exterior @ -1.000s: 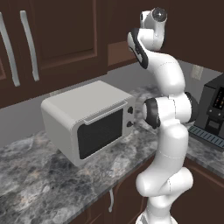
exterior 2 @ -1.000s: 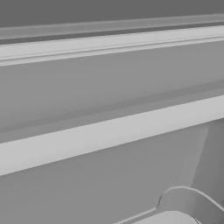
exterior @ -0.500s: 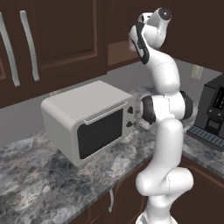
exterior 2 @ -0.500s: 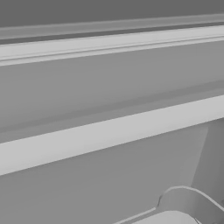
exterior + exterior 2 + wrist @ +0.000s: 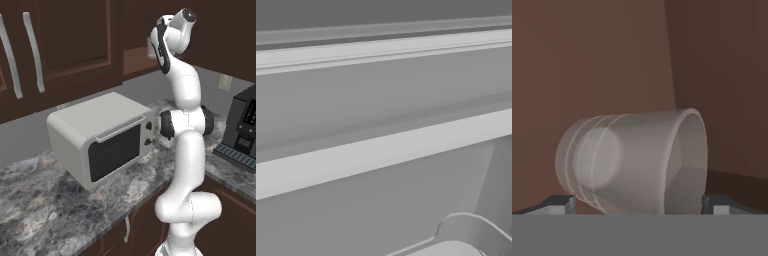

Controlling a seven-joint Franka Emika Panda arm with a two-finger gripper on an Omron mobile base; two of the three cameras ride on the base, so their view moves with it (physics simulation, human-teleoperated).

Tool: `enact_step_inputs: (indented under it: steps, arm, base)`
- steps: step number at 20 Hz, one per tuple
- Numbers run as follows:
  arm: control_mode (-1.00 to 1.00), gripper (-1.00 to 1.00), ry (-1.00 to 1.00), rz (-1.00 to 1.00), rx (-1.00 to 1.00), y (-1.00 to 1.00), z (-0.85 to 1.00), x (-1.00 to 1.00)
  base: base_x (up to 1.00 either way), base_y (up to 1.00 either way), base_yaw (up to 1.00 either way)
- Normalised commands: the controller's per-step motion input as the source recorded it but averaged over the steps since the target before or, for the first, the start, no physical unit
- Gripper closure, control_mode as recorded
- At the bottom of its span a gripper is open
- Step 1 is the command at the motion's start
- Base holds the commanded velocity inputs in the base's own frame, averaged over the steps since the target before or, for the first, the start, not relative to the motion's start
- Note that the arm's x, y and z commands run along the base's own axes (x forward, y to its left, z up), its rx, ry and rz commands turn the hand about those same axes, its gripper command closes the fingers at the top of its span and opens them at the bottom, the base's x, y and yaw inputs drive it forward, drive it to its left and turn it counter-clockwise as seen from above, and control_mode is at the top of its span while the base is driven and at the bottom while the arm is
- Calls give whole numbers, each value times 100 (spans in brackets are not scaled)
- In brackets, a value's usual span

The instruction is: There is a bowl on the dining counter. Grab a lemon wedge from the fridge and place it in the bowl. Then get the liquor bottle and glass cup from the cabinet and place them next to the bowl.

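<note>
Inside the dark brown cabinet [image 5: 612, 60], the glass cup [image 5: 637, 162] is appearing sideways in the hand view, its open rim pointing toward the right of that picture and its ribbed base toward the left; because that camera rolls with the hand, whether the cup is upright or tipped in the room cannot be told. The cup is sitting between the two dark fingertips [image 5: 559, 204] of the gripper [image 5: 639, 207], whose jaws are standing spread wide, one tip at each lower side of the cup; whether either tip is touching the glass cannot be told. A cabinet corner is running behind the cup, with a darker wall on the right. In the left base view, the white arm [image 5: 185, 125] is rising from the lower right and reaching up and far into the upper cabinet opening [image 5: 137, 57]. Below and to the left of the arm, a light grey microwave [image 5: 100, 140] is resting on the marbled grey counter [image 5: 50, 210]. On the right, a dark coffee machine [image 5: 242, 130] is standing on the same counter. Two long pale handles [image 5: 32, 52] are hanging on the cabinet doors at the upper left.
</note>
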Motion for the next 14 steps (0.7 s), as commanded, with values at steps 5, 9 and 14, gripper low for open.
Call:
enact_step_inputs:
  steps: [5,9,14]
  arm:
    - [-100,-100,3,2,0,0,-1,17]
    - [-100,-100,4,1,0,0,-1,20]
    - [-100,-100,5,2,0,0,-3,20]
  base:
    - [0,0,0]
    - [0,0,0]
    - [0,0,0]
